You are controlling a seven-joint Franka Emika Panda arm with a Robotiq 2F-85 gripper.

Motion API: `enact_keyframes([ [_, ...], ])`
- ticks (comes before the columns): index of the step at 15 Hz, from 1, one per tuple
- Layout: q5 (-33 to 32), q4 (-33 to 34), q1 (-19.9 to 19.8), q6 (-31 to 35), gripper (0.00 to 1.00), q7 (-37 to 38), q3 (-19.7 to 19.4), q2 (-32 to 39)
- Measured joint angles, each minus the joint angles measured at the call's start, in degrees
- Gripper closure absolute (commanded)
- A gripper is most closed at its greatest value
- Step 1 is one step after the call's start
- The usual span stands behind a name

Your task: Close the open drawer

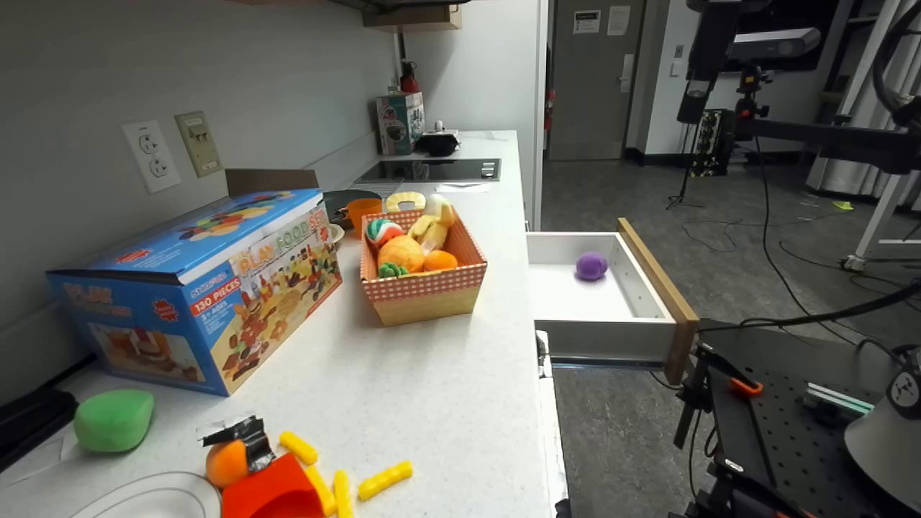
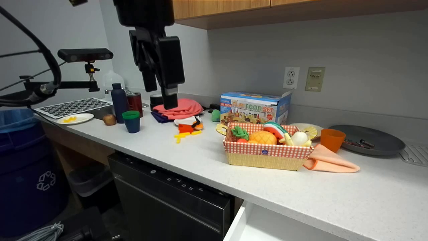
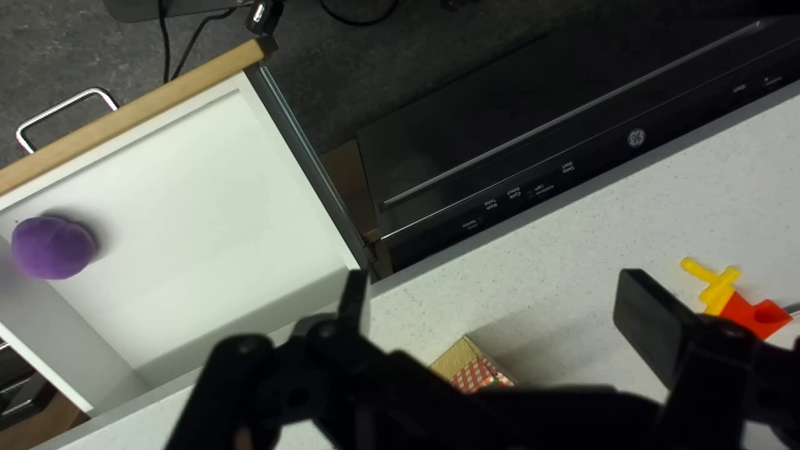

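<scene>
Nearest the wrist camera, the gripper (image 3: 494, 303) has its black fingers (image 3: 650, 325) spread wide apart; in an exterior view it hangs well above the white speckled counter (image 2: 200, 160), tips downward. On the counter stands a checked fruit basket (image 2: 264, 161). The drawer (image 3: 206, 231) juts out from under the counter's edge, a purple object (image 1: 591, 266) inside. Only the wrist view shows the drawer's metal handle (image 3: 59, 109); only in an exterior view does a grey door (image 1: 590, 79) appear.

Room above the drawer (image 1: 583, 298) (purple lump (image 1: 591, 266) inside) is free; a black table (image 1: 799, 446) crowds one front corner.
</scene>
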Motion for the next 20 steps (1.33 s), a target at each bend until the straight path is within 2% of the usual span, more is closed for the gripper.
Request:
enact_keyframes([
  [6, -0.1, 0.0, -0.1, 0.0, 0.00, 0.0, 0.0, 0.4],
  [11, -6.6, 1.0, -3.3, 2.4, 0.00, -0.1, -0.6, 4.1],
  [15, -11.6, 1.3, -6.6, 4.6, 0.00, -1.1, -3.5, 9.3],
  [20, -14.5, 2.7, -9.3, 4.8, 0.00, -3.1, -7.0, 16.5],
])
